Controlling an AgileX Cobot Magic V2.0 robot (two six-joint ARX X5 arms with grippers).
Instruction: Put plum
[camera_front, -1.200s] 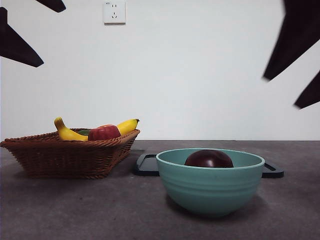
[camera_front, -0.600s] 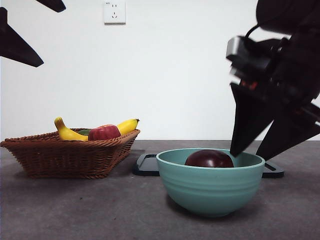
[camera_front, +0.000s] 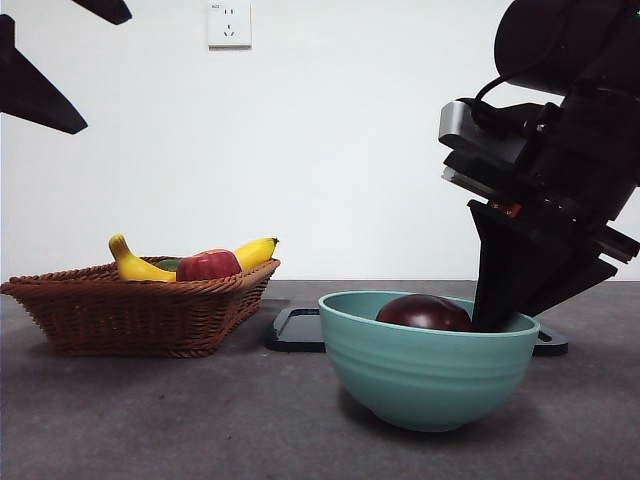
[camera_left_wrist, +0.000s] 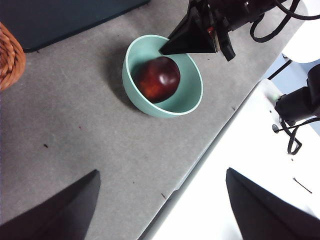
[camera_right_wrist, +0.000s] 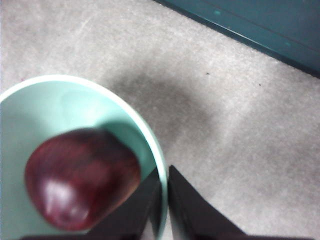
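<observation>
The dark maroon plum (camera_front: 425, 312) (camera_left_wrist: 156, 79) (camera_right_wrist: 82, 177) lies inside a teal bowl (camera_front: 420, 380) (camera_left_wrist: 192, 100) (camera_right_wrist: 100, 90) on the grey table. My right gripper (camera_front: 500, 318) (camera_right_wrist: 164, 172) has come down at the bowl's right side. It is shut on the bowl's rim, one jaw inside next to the plum and one outside. My left gripper (camera_left_wrist: 162, 172) hangs high above the table, open and holding nothing. In the front view it shows only as black tips at the top left.
A wicker basket (camera_front: 140, 310) at the left holds a yellow banana (camera_front: 135, 265) and a red apple (camera_front: 208, 265). A dark flat tray (camera_front: 295, 330) lies just behind the bowl. The table's front edge (camera_left_wrist: 200, 160) runs close to the bowl.
The right arm dropped from the top right corner down onto the bowl's rim and shut there. The bowl shifted slightly to the right and tilted a little.
</observation>
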